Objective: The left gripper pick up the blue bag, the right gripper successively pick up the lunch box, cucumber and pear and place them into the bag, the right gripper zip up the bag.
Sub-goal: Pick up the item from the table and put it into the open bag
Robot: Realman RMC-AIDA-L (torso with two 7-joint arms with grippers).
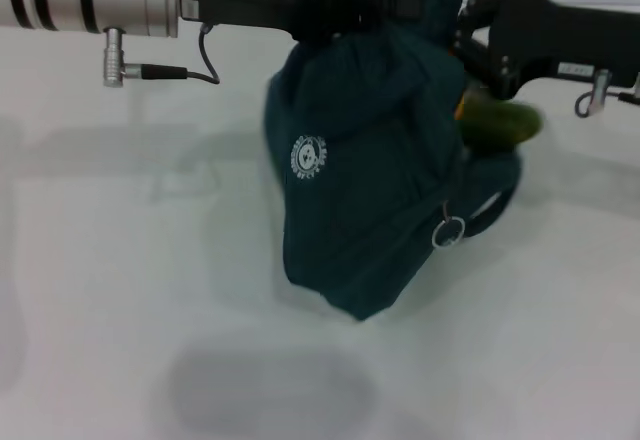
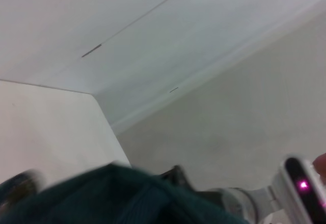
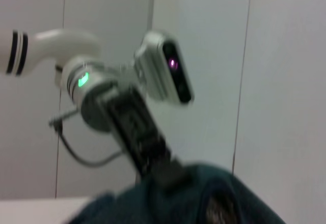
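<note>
Two Arms Meet at a Hanging Blue Bag

Two black arms converge on the large dark teal-blue fabric bag [image 1: 375, 175], which hangs lifted, its lower corner close to the white table [image 1: 120, 290]. The left gripper [image 1: 385, 5], a black claw on an arm with a ringed silver cylinder and a green light, reaches in level from the left and is clamped on the bag's top edge. The right gripper [image 1: 468, 45], a black claw on an arm bearing a small white label, comes in from the right to the bag's upper opening; whether its fingers are apart or together cannot be told. Just below it, the end of a long dark green cucumber [image 1: 505, 123] pokes out of the bag's right side, with a sliver of orange beside it. On the bag's front sits a small round white logo [image 1: 308, 156], its lettering unreadable, and a silver ring zipper pull [image 1: 449, 231] dangles lower down, beside a loop handle [image 1: 495, 205].
</note>
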